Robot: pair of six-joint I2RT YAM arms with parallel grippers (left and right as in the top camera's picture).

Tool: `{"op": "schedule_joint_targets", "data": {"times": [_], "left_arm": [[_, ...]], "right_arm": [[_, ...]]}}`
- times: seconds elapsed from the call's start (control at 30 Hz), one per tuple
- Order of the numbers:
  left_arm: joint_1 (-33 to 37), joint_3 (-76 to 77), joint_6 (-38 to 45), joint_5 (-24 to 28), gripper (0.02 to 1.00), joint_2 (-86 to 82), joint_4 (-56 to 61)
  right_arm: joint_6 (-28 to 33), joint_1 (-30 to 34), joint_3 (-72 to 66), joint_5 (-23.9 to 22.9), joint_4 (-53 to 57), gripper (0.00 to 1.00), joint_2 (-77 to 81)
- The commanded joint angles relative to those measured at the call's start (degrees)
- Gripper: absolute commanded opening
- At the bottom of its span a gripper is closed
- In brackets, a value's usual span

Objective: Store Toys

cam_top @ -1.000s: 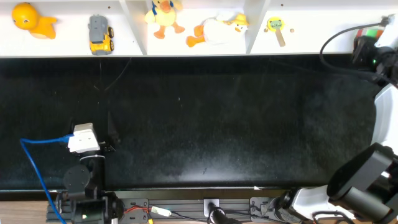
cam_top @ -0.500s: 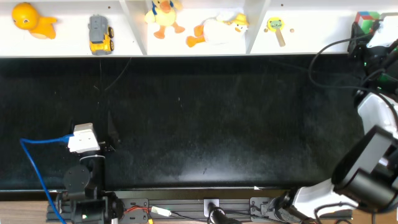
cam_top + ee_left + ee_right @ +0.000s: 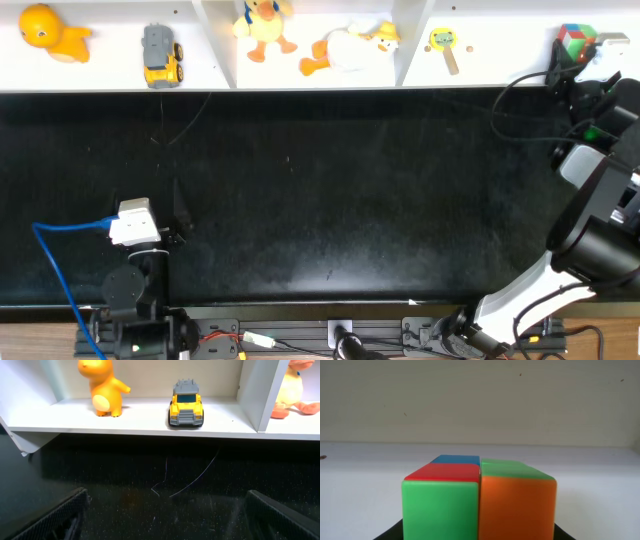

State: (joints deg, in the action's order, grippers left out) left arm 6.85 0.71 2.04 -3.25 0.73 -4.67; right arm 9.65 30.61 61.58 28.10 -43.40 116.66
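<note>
A multi-coloured cube (image 3: 575, 40) with green, orange, red and blue faces sits in the far-right shelf compartment. My right gripper (image 3: 582, 62) is shut on it. In the right wrist view the cube (image 3: 479, 497) stands close up over the white shelf floor, with dark fingertips (image 3: 390, 534) at its lower corners. My left gripper (image 3: 165, 527) is open and well above the black table, facing the shelf; in the top view it rests at the lower left (image 3: 135, 222). An orange toy animal (image 3: 102, 387) and a yellow truck (image 3: 186, 404) stand in the left compartment.
The white shelf (image 3: 320, 80) runs along the table's far edge, split by dividers. Two plush ducks (image 3: 330, 40) fill the middle compartment, and a small green rattle (image 3: 443, 45) lies in the right one. A blue cable (image 3: 60, 260) trails from the left arm.
My right arm has carried the cube leftward and into the far-right shelf compartment, so the cube now shows between the gripper's fingers. The left arm has stayed still.
</note>
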Motion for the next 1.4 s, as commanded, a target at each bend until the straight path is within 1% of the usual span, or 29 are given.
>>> {"op": "schedule_joint_targets", "data": {"times": [0.03, 0.13, 0.6, 0.63, 0.67, 0.73, 0.77, 0.8, 0.87, 0.9, 0.97, 1.0, 1.03, 1.07, 1.2, 1.3, 1.4], "left_arm": [[0.17, -0.26, 0.94, 0.15, 0.998, -0.57, 0.13], [0.17, -0.26, 0.94, 0.15, 0.998, -0.57, 0.13], [0.17, -0.26, 0.94, 0.15, 0.998, -0.57, 0.13], [0.15, -0.26, 0.94, 0.15, 0.998, -0.57, 0.13], [0.17, -0.26, 0.94, 0.15, 0.998, -0.57, 0.13], [0.17, -0.26, 0.94, 0.15, 0.998, -0.57, 0.13], [0.17, -0.26, 0.94, 0.15, 0.996, -0.57, 0.13], [0.17, -0.26, 0.94, 0.15, 0.998, -0.57, 0.13], [0.17, -0.26, 0.92, 0.15, 0.998, -0.57, 0.13], [0.17, -0.26, 0.94, 0.15, 0.998, -0.57, 0.13], [0.17, -0.26, 0.94, 0.15, 0.998, -0.57, 0.13], [0.17, -0.26, 0.94, 0.15, 0.996, -0.57, 0.13], [0.17, -0.26, 0.94, 0.15, 0.998, -0.57, 0.13], [0.17, -0.26, 0.94, 0.15, 0.998, -0.57, 0.13], [0.17, -0.26, 0.94, 0.15, 0.998, -0.57, 0.13], [0.17, -0.26, 0.94, 0.15, 0.998, -0.57, 0.13], [0.17, -0.26, 0.94, 0.15, 0.998, -0.57, 0.13]], "right_arm": [[-0.92, -0.33, 1.53, -0.09, -0.66, 0.049, 2.27], [-0.96, -0.52, 3.10, -1.40, -0.83, 0.049, 3.76], [-1.46, -0.70, 6.54, -2.25, -0.70, 0.049, 5.16], [-2.45, -0.70, 6.54, -2.21, -0.55, 0.165, 5.16], [-3.76, -0.70, 6.54, -2.21, -0.55, 0.308, 5.16], [-5.81, -0.70, 6.54, -2.21, -0.55, 0.494, 5.16], [-6.45, -0.70, 6.54, -2.21, -0.57, 0.564, 5.16], [-6.95, -0.70, 6.54, -2.21, -0.57, 0.588, 5.16], [-6.93, -0.68, 6.54, -2.21, -0.55, 0.595, 5.16], [-6.93, -0.68, 6.54, -2.23, -0.52, 0.617, 5.16], [-6.97, -0.68, 6.54, -2.19, -0.31, 0.702, 5.14], [-7.41, -0.68, 6.54, -2.19, -0.17, 0.761, 5.14], [-8.00, -0.68, 6.54, -2.19, -0.09, 0.844, 5.09], [-8.92, -0.68, 6.54, -2.19, 0.02, 0.998, 5.07], [-12.50, -0.63, 6.54, -2.19, 1.62, 0.998, 4.07], [-12.46, -0.68, 6.54, -2.43, 7.19, 0.998, 1.09], [-12.44, -0.74, 6.54, -4.11, 14.03, 0.996, -2.93]]}}
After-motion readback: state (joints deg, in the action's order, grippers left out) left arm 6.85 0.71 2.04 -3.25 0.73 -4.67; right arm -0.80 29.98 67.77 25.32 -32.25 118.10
